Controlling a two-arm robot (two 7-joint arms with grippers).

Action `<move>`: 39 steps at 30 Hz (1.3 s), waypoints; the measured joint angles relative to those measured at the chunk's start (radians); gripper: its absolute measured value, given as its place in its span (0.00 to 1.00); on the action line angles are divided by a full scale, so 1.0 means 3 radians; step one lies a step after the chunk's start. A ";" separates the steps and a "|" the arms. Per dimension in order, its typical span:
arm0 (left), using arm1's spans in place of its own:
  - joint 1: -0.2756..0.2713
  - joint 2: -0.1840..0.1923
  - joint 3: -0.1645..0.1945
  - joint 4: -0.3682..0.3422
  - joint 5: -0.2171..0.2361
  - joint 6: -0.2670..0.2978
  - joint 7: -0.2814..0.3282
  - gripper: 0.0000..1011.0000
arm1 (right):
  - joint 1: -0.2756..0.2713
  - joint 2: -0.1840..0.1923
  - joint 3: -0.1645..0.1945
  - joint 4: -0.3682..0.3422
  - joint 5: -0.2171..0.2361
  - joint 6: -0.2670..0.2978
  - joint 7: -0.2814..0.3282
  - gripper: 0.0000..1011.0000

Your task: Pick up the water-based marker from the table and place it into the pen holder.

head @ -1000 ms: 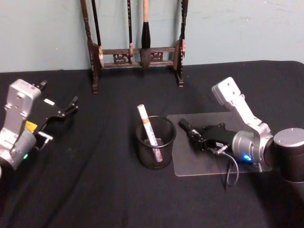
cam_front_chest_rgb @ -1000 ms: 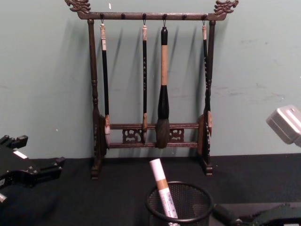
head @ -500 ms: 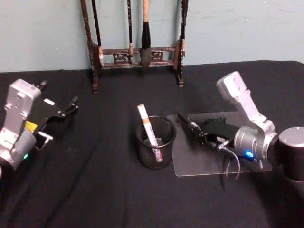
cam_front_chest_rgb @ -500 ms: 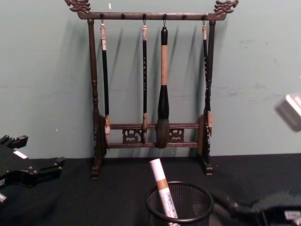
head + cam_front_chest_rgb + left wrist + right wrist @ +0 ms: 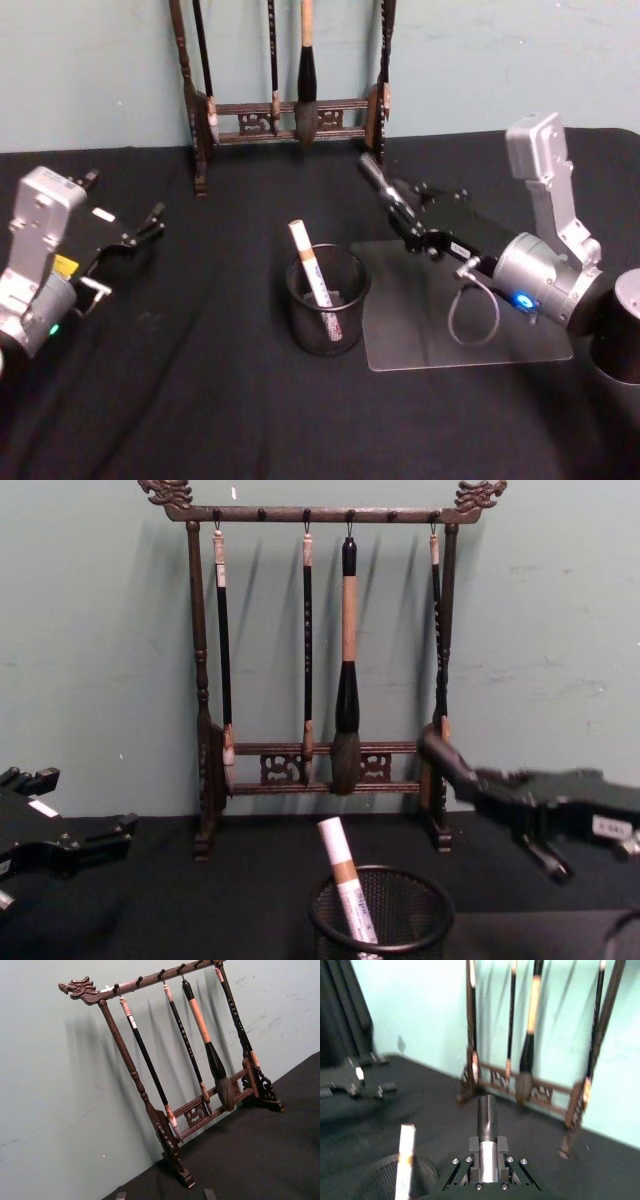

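My right gripper is shut on the water-based marker, a dark pen with a silvery barrel, and holds it in the air behind and to the right of the pen holder. The marker's black end points toward the brush rack. In the chest view the marker hangs above the pen holder's right rim. A white marker with a tan band leans inside the mesh cup. My left gripper is parked open at the far left.
A tall dark wooden brush rack with several hanging brushes stands at the back against the wall. A clear plastic mat lies on the black cloth right of the pen holder, under my right arm.
My right gripper has risen off the clear mat with the dark marker and swung up and back toward the brush rack. The left arm and the white marker have stayed still.
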 joint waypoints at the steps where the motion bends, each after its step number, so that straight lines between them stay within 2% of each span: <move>1: 0.0000 0.0000 0.0000 0.0000 0.0000 0.0000 0.0000 0.99 | -0.0003 -0.0013 0.0001 -0.0001 0.0017 -0.0042 0.0006 0.21; 3: 0.0000 0.0000 0.0000 0.0000 0.0000 0.0000 0.0000 0.99 | -0.0015 -0.0078 -0.0005 0.0003 0.0101 -0.0230 0.0033 0.21; 12: 0.0000 0.0000 0.0000 0.0000 0.0000 0.0000 0.0000 0.99 | 0.0006 -0.0243 -0.0121 0.0090 0.0249 -0.0537 0.0095 0.21; 18: 0.0000 0.0000 0.0000 0.0000 0.0000 0.0000 0.0000 0.99 | 0.0035 -0.0336 -0.0222 0.0190 0.0261 -0.0676 0.0107 0.21; 22: 0.0000 0.0000 0.0000 0.0000 0.0000 0.0000 0.0000 0.99 | 0.0056 -0.0391 -0.0301 0.0297 0.0208 -0.0786 0.0107 0.21; 27: 0.0000 0.0000 0.0000 0.0000 0.0000 0.0000 0.0000 0.99 | 0.0070 -0.0429 -0.0355 0.0390 0.0167 -0.0834 0.0117 0.21; 39: 0.0000 0.0000 0.0000 0.0000 0.0000 0.0000 0.0000 0.99 | 0.0080 -0.0479 -0.0396 0.0508 0.0146 -0.0857 0.0127 0.21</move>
